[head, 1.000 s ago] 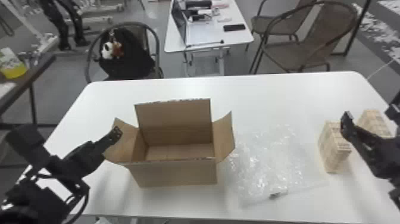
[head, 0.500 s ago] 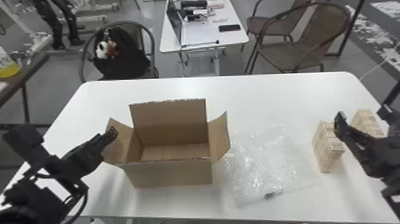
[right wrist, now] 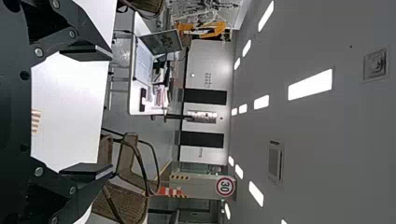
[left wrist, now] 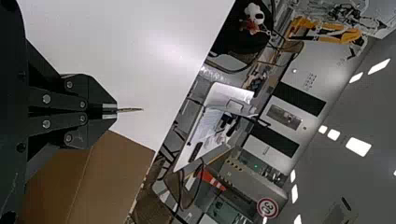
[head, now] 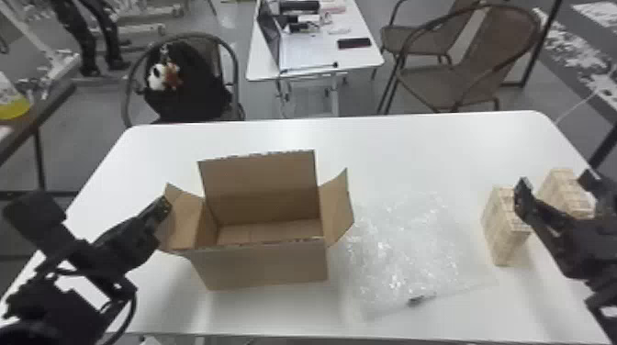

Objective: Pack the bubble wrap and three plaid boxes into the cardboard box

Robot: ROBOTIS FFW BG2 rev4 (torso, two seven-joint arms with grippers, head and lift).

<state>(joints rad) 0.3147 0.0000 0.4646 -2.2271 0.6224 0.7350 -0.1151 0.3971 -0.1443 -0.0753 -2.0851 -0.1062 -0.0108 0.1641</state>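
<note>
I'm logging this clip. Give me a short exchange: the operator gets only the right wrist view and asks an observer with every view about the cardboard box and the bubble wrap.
Operator: I have no sight of the cardboard box. Is anything packed in it?
Observer: Nothing I can see; it stands open with its floor bare.
Operator: And the bubble wrap?
Observer: Spread on the table, to the right of the cardboard box in the head view.
</note>
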